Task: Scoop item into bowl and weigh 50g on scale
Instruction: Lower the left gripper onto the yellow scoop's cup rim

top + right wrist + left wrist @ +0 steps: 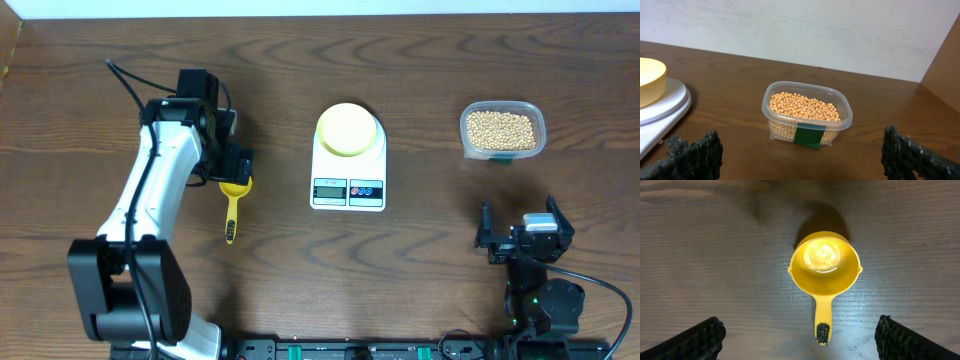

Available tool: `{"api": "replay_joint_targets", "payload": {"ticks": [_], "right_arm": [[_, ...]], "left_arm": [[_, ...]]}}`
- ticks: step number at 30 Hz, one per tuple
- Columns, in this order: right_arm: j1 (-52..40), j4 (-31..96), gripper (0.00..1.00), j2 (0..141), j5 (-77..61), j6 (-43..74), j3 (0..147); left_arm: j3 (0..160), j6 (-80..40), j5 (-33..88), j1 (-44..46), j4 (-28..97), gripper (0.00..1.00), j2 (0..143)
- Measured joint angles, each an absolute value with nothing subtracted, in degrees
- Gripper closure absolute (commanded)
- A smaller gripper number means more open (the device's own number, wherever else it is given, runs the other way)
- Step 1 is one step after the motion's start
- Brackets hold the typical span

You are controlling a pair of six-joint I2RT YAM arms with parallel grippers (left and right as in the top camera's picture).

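Note:
The pale yellow-green bowl (348, 129) sits empty on the white scale (348, 176) at the table's middle; both show at the left edge of the right wrist view, the bowl (650, 80) on the scale (662, 110). Tan beans (501, 127) fill a clear tub (503, 150) at the right, which also shows in the right wrist view (807, 116). A yellow scoop (233, 205) lies left of the scale, cup up and empty (825, 265). My left gripper (228, 160) hangs open above the scoop's cup (799, 340). My right gripper (525, 232) is open, near the front edge, short of the tub (800, 155).
A green label (808, 136) is stuck on the tub's front wall. The white wall (805, 30) runs behind the table's far edge. The left arm's white link (150, 190) stretches over the left side of the table.

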State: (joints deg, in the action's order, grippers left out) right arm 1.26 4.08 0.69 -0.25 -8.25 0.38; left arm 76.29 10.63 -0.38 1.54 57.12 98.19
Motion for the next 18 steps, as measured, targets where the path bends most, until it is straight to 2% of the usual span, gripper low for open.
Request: {"api": "replay_joint_targets", "payload": {"ticks": [18], "right_arm": [[1.26, 4.08, 0.01, 0.69, -0.25, -8.25, 0.38]], "left_arm": [[76.27, 11.46, -0.38, -1.45, 55.37, 0.02, 102.04]]}}
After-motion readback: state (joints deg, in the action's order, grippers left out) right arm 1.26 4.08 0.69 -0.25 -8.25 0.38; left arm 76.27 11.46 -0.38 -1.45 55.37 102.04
